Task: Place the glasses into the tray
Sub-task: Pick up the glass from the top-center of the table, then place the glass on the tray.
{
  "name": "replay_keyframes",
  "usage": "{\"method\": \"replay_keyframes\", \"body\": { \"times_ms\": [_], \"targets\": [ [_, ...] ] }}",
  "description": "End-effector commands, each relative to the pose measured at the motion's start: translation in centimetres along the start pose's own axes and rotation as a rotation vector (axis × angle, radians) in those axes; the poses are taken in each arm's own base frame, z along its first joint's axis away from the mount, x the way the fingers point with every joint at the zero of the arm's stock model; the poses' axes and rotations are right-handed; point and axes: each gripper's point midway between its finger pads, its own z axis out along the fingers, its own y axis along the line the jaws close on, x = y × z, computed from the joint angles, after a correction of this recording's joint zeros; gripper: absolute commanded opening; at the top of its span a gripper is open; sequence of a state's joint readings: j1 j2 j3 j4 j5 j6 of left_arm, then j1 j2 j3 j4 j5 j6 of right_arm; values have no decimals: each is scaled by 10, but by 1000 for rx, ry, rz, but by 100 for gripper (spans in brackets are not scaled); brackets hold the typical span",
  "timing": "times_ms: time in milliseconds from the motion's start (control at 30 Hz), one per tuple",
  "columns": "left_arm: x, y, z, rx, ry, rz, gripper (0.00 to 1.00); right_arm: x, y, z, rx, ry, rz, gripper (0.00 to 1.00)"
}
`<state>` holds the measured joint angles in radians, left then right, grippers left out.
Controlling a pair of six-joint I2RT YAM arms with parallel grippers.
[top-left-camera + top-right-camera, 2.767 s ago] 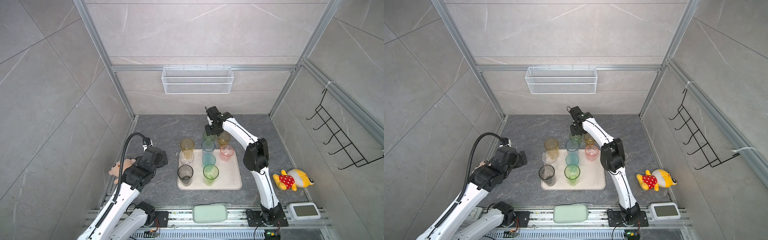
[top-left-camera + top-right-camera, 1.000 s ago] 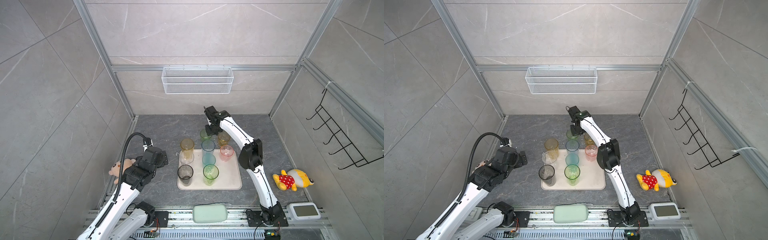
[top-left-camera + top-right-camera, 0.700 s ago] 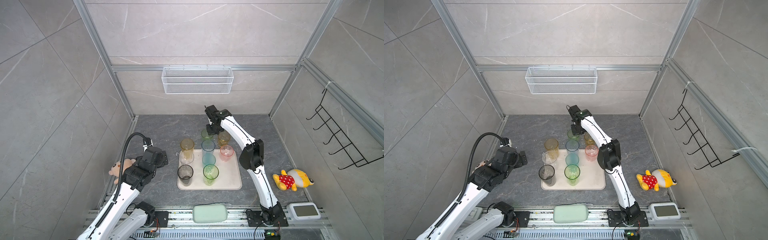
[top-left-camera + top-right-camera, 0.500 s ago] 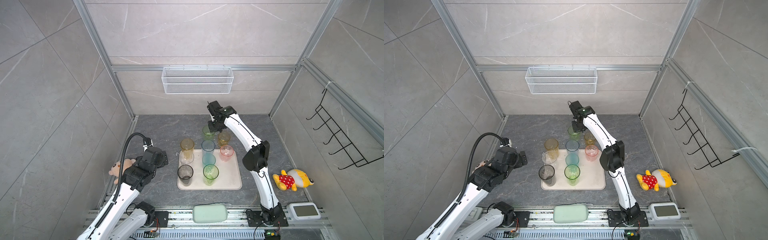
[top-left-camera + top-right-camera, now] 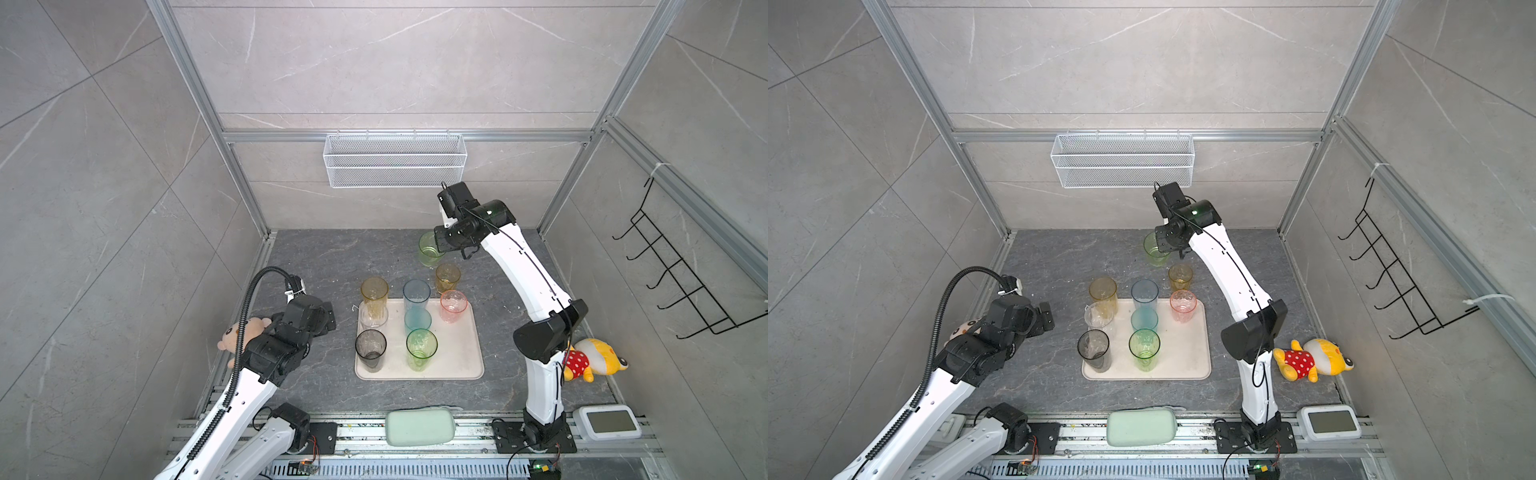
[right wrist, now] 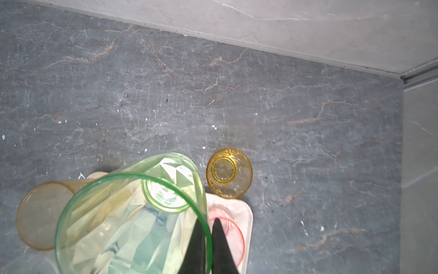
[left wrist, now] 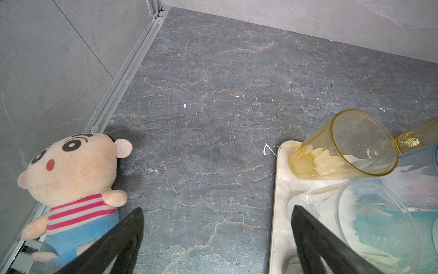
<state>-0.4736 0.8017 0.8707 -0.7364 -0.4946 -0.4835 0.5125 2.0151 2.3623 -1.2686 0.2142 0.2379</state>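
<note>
**Right arm.** The right pincer (image 6: 209, 225) is pressed together on the rim wall of the green glass (image 5: 428, 251), one finger inside and one outside. A rim pinch suits this thin, tapered wall, since it needs no wide spread around the body. The glass hangs mouth-up and tilted toward the camera in the right wrist view. It appears clear of the counter (image 5: 332, 257), beyond the far edge of the tray (image 5: 461, 345).

**Left arm.** The left pincer (image 7: 216, 210) is spread wide and holds nothing. It hovers beside the tray's left edge, out of the right arm's path.

**Task items.**
- The amber glass (image 5: 447, 276), the short one, stands on the counter just beyond the tray's far rim. It is not yet placed.
- The other glasses (image 5: 417, 320) stand upright in the tray, grouped at its left and far parts. This leaves the near right part bare, probably the set-down zone.

**Markings.** No brand, label or writing is legible on the glasses, tray or arms. The screen of the device (image 5: 606, 422) at the front right is blank.
</note>
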Motion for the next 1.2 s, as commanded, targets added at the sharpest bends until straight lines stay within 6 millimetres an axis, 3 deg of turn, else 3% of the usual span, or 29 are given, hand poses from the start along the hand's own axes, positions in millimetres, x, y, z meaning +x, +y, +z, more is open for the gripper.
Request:
{"method": "replay_keyframes", "body": {
  "times_ms": [0, 267, 500, 900, 1167],
  "targets": [
    [-1, 0, -2, 4, -14, -23, 97, 9, -9, -30, 13, -23, -14, 0],
    [-1, -1, -2, 8, -16, -25, 97, 41, -26, -63, 14, -43, -8, 0],
    [-1, -2, -1, 12, -12, -24, 97, 72, -32, -79, -10, -33, -7, 0],
    [0, -4, 2, 8, -5, -18, 97, 124, -38, -88, -44, 22, 8, 0],
    [1, -3, 3, 8, -1, -18, 97, 166, -35, -80, -83, 57, 20, 0]
  ]
}}
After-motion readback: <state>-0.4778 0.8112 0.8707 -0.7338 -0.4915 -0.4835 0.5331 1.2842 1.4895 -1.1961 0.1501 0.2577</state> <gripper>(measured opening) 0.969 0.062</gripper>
